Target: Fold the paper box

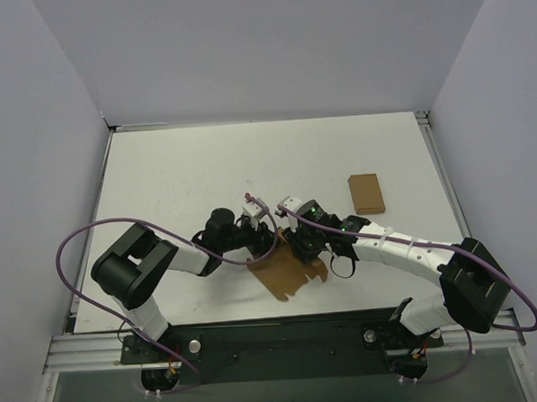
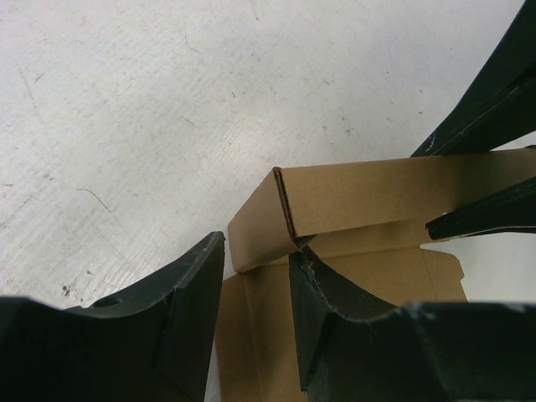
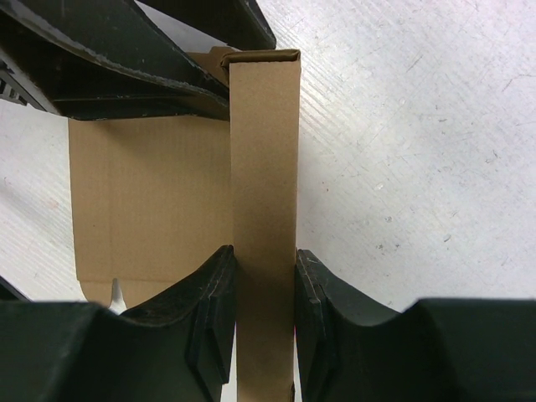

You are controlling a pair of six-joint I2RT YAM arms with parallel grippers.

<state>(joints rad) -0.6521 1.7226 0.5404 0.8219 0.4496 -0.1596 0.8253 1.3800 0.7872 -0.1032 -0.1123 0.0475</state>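
Paper box (image 1: 290, 272) lies partly formed on the tabletop (image 1: 177, 170), near the front edge and between the two arms. Its base panel (image 3: 142, 193) is flat, and one long side wall (image 3: 264, 151) is folded up off it, apparently doubled over along the top crease. At one end of that wall a short end flap (image 2: 255, 226) turns the corner.

The right end effector (image 3: 264, 255) is closed on the raised wall, with one finger pressed to each long edge, and holds the strip upright. The left end effector (image 2: 255, 251) is at the corner with its jaws apart. The end flap is just ahead of the gap, one finger (image 2: 335, 310) touches the cardboard's edge there, and nothing is clamped.

The step in hand looks to be setting this corner: squaring or tucking the end flap while the wall is held. To do it well, the right grip should be firm without crushing the doubled wall, since thin card creases easily. The left should bear on the flap close to its crease, so that the flap hinges there and does not buckle in the middle. A slow push is best, because the base lies free on the tabletop and could slide or twist under a sideways load.

A plain cardboard rectangle (image 1: 365, 193) lies well apart to the right.
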